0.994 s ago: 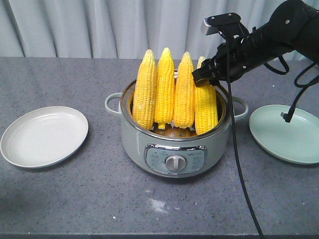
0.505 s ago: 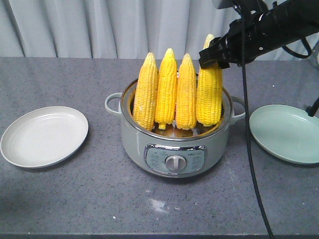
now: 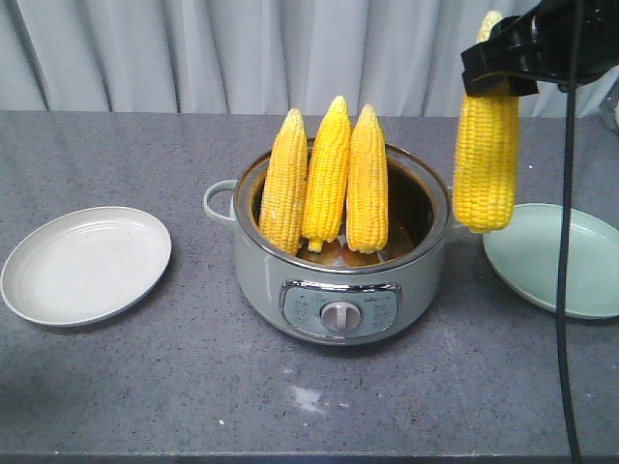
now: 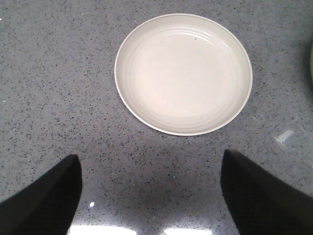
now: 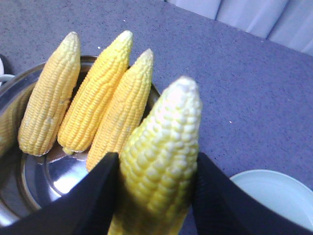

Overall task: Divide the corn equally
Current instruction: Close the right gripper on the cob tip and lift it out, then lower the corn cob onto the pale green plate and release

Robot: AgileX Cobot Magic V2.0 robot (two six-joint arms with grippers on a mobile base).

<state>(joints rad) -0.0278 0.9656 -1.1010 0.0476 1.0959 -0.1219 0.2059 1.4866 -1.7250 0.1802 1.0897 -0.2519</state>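
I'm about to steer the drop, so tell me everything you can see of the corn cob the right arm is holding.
The held cob is bright yellow, husked, with neat rows of plump kernels tapering to a pale tip. It hangs upright, tip up, clamped near its top by the right tool, the only thing touching it. It is in the air, clear of the pot, between it and the green plate.

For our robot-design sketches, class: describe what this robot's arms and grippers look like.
The left gripper shows two broad, wedge-shaped matte black fingers; the right gripper has similar fingers on a black arm, with a thin black cable hanging from it.
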